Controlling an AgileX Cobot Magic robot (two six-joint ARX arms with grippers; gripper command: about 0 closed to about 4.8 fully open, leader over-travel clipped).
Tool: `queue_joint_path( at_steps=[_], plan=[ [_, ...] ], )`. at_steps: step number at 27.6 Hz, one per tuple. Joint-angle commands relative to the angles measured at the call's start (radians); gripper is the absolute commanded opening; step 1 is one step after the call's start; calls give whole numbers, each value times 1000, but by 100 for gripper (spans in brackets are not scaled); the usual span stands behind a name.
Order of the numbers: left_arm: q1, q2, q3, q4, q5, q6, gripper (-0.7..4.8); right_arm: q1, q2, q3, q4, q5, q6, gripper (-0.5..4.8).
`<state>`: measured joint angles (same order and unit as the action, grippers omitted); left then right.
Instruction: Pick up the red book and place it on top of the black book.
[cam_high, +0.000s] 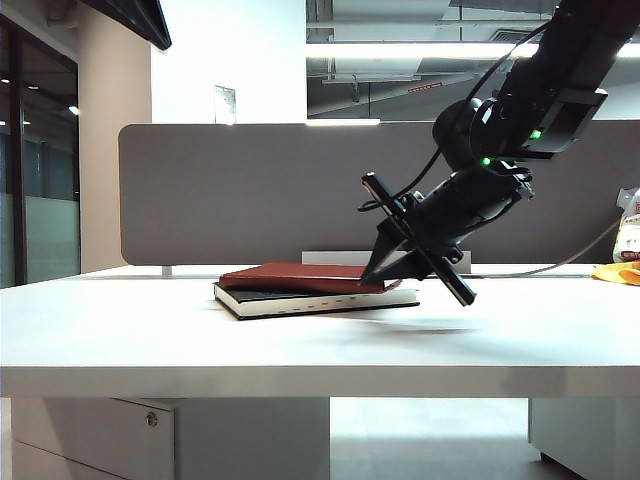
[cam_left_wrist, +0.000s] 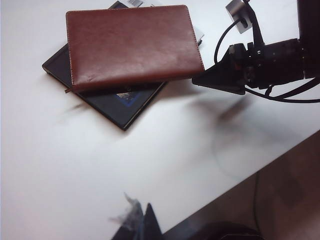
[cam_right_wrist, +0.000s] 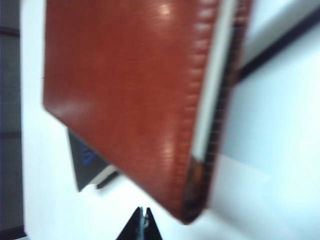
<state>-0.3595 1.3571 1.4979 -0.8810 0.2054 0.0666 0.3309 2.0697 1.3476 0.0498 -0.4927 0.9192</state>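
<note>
The red book (cam_high: 300, 277) is seen lying flat on top of the black book (cam_high: 320, 300), near the middle of the white surface (cam_high: 150, 330). In the left wrist view the red book (cam_left_wrist: 132, 45) is shown turned askew on the black book (cam_left_wrist: 112, 102): one corner and a strip of the black cover are left uncovered, with a small blue patch visible on that cover. A thin ribbon end is seen sticking out at the red book's edge near that corner.

The right pincer (cam_high: 385, 268) is held at the end of the arm that reaches down from the upper right of the exterior view, tilted steeply, with its dark tips just beside the right-hand end of the red book. Whether the tips touch the cover cannot be told from these views. In the right wrist view the fingertips (cam_right_wrist: 145, 225) are seen pressed together with no gap and nothing between them, so the pincer is closed and empty; the red book (cam_right_wrist: 125, 95) fills most of that view, blurred, with its pale page edge shown.

The left pincer (cam_left_wrist: 142, 225) is glimpsed only as dark tips at the edge of its own view, well apart from the books; it is closed and empty.

A grey partition (cam_high: 250, 190) is seen standing behind the surface.
</note>
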Motion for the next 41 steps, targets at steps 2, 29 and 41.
queue_joint_path(
  at_steps=[2, 29, 41],
  plan=[
    [0, -5, 2, 0, 1, 5, -6, 0, -4, 6, -10, 31, -22, -5],
    [-1, -6, 2, -10, 23, 8, -6, -24, -4, 82, -50, 117, -69, -5],
    [-1, -11, 2, -18, 23, 10, -6, -18, -4, 95, -188, 97, -172, -5]
  ],
)
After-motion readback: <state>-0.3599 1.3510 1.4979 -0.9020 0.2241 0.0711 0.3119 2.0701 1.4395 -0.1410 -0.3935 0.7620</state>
